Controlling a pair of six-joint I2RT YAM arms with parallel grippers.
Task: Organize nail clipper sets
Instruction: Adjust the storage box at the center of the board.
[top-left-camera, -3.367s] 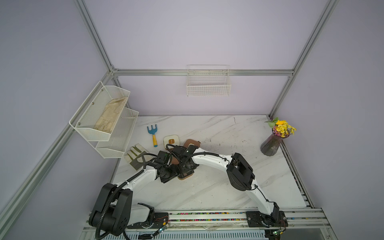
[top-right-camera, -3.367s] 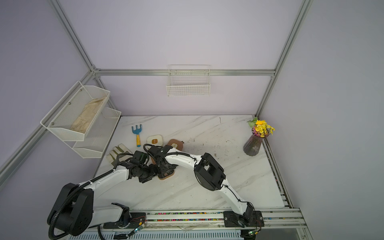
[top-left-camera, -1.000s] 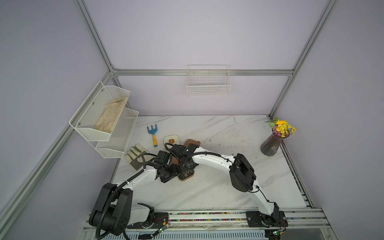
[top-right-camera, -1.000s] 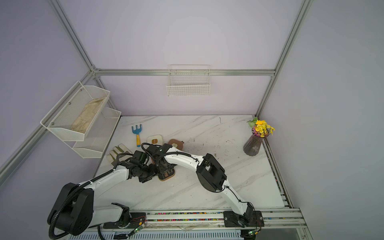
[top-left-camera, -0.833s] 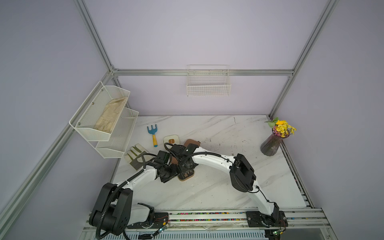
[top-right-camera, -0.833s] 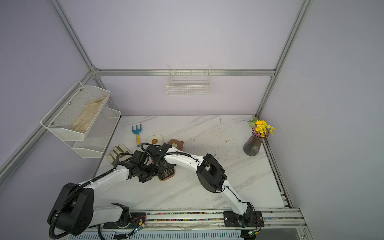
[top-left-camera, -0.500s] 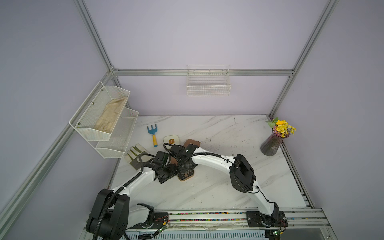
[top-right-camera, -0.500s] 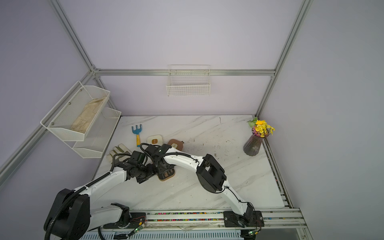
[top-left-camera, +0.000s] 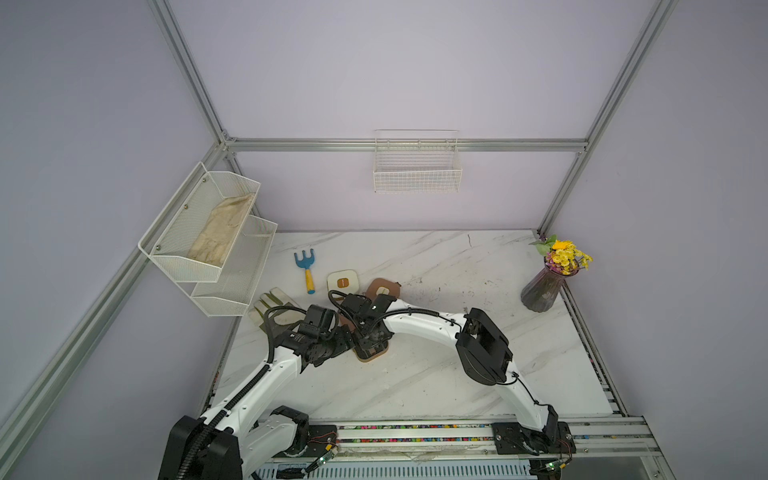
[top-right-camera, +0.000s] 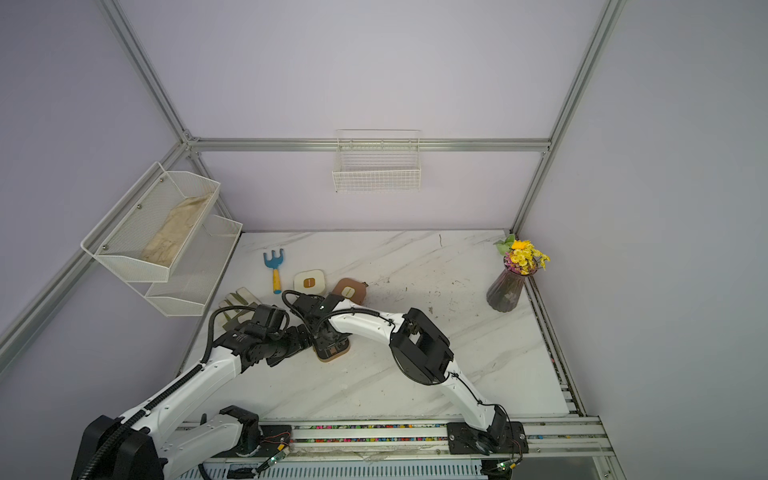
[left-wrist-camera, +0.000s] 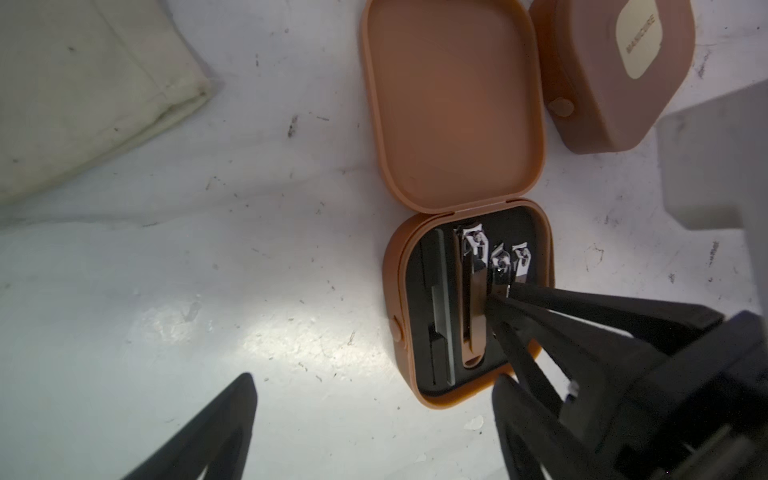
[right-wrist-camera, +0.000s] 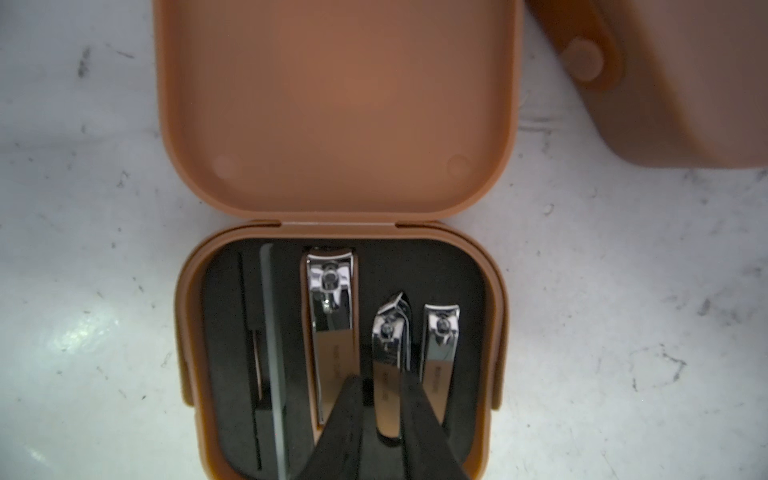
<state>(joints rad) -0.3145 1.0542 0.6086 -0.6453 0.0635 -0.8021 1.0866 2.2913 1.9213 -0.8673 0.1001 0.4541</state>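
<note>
Three clippers (right-wrist-camera: 388, 357) side by side in open case (right-wrist-camera: 189, 332) — closed case (left-wrist-camera: 615, 83) near, behind.

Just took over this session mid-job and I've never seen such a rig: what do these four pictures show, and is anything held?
Two white robot arms, left and right, each ending in a black two-fingered gripper, work on a white marble table. The two wide pictures come from two cameras overhead; each close-up comes from a camera on an arm's wrist. On the table lie an open brown rounded-square case lined in black, a closed brown case beside it, a closed cream case, a blue-and-yellow toy rake, a pale glove and a purple glass vase of flowers. The right gripper straddles the middle metal clipper in the open case; whether it pinches it is unclear. The left gripper is open, holding nothing.
</note>
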